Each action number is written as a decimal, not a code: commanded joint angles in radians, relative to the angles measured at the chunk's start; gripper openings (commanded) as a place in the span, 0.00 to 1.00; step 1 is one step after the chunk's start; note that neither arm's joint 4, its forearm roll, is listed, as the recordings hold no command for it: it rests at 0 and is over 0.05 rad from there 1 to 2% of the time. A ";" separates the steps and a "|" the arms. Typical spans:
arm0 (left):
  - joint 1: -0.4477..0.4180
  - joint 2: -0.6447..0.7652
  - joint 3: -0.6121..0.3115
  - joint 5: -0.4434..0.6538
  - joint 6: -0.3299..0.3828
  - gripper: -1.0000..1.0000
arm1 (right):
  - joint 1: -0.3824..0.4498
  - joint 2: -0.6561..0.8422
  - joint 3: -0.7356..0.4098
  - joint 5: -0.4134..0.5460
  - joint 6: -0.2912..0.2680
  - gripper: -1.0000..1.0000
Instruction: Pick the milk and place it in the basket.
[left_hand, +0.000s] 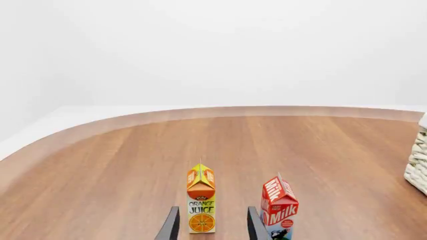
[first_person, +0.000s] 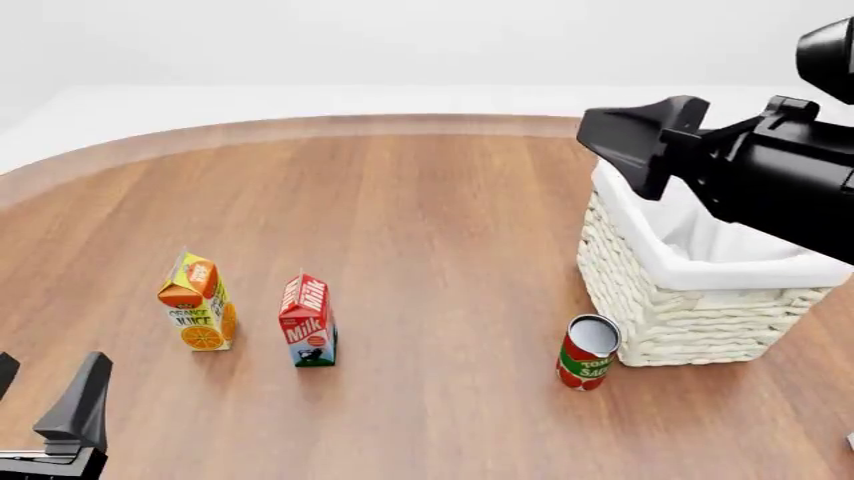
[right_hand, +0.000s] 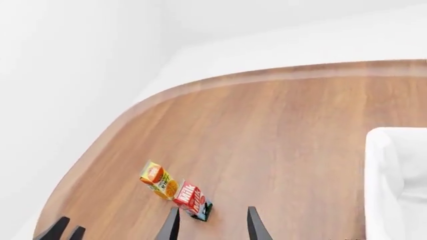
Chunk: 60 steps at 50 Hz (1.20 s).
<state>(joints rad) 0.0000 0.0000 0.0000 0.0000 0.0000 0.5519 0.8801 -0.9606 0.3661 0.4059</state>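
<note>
- The milk stands upright on the wooden desk, at about 8 o'clock from the middle of the front view, free of both claws.
- Just beside it at its 9 o'clock stands the orange juice carton, also upright; a narrow strip of desk shows between the two.
- The basket sits well apart from the milk at 3 o'clock, its white cloth lining folded over the rim.
- A red-green can stands upright close against the basket's near left corner; whether they touch cannot be told.
- The left claw is at 8 o'clock in the front view, near the desk's front edge, released with nothing between its fingers; in the left wrist view the juice carton stands farther out, in line with the gap, with the milk just outside.
- The right claw hangs high above the basket, also released and empty; its wrist view looks down on the milk and the juice carton far below.
</note>
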 joint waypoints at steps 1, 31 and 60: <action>0.000 0.000 0.000 0.000 0.000 1.00 | 0.054 0.105 -0.035 -0.008 0.028 1.00; 0.000 0.000 0.000 0.000 0.000 1.00 | 0.220 0.344 -0.174 0.032 0.103 1.00; 0.000 0.000 0.000 0.000 0.000 1.00 | 0.301 0.524 -0.213 -0.044 0.175 1.00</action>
<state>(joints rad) 0.0000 0.0000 0.0000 0.0000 0.0000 0.8321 1.3473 -1.1652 0.3494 0.5574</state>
